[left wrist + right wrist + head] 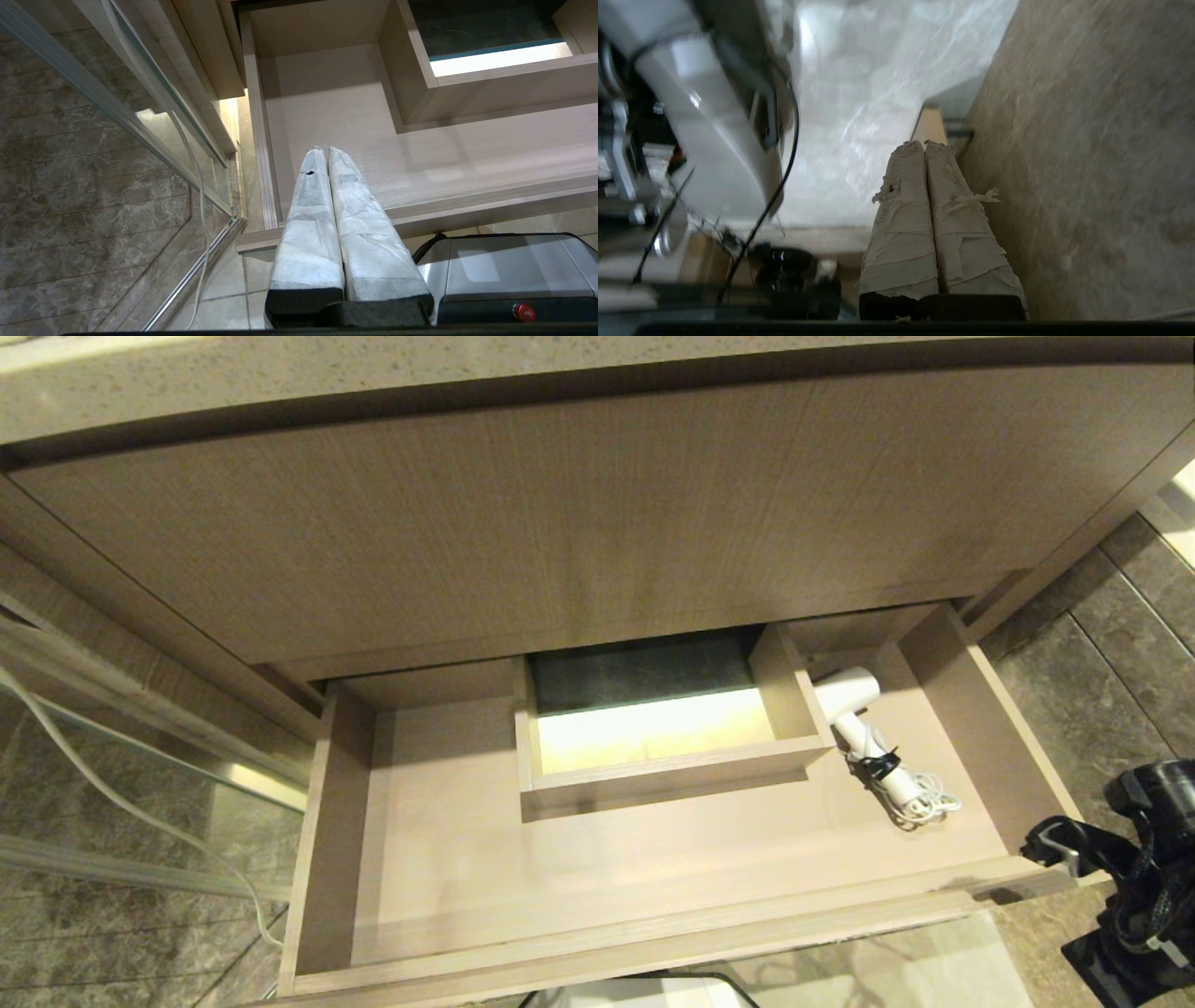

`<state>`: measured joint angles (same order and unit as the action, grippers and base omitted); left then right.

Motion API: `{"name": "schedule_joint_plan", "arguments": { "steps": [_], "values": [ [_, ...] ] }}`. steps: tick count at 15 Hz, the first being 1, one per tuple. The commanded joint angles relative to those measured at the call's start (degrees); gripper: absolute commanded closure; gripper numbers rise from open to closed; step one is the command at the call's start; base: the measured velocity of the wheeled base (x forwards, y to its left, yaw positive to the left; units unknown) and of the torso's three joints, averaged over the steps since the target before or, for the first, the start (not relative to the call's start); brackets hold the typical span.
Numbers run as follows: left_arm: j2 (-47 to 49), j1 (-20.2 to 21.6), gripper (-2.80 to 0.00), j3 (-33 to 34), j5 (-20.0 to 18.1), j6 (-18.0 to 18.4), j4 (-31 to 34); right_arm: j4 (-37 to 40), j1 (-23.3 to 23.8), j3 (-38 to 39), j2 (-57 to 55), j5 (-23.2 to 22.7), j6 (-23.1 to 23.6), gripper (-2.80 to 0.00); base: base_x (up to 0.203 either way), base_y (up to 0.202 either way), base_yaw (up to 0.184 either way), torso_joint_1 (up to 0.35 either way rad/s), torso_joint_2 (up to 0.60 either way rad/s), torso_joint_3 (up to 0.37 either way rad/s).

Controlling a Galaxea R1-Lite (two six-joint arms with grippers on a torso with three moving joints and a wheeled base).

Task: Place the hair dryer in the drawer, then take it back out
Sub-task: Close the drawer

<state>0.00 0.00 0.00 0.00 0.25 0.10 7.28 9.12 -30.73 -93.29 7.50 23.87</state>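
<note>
- You see a speckled counter above a wood-grain panel.
- Grey marble floor lies at right.
- A glass door stands at left.

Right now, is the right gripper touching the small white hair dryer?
Apart. Head view: right gripper sits outside the open wood-grain drawer, while the hair dryer lies inside.

One drawer was seen pulled open, with one boxed cutout at its back. One hair dryer was counted inside it, with one cord bundled at the handle. One taller wood-grain panel was seen above. Two grippers were counted: the left gripper and the right gripper, each with two wrapped fingers.
</note>
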Motion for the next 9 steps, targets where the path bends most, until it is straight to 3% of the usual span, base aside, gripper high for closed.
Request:
{"name": "schedule_joint_plan", "arguments": {
  "steps": [1,9],
  "values": [
    [0.0,0.0,0.00,0.0,0.0,0.0,0.0,-2.9,0.0,-1.4,-4.5,-0.1,-0.5,0.00,0.000,0.000,0.000,0.000,0.00,0.000],
    [0.0,0.0,0.00,0.1,0.0,0.0,0.0,-10.8,0.0,-6.2,-8.3,-0.8,-0.8,0.00,0.000,0.000,0.000,0.000,0.00,0.000]
  ]
}}
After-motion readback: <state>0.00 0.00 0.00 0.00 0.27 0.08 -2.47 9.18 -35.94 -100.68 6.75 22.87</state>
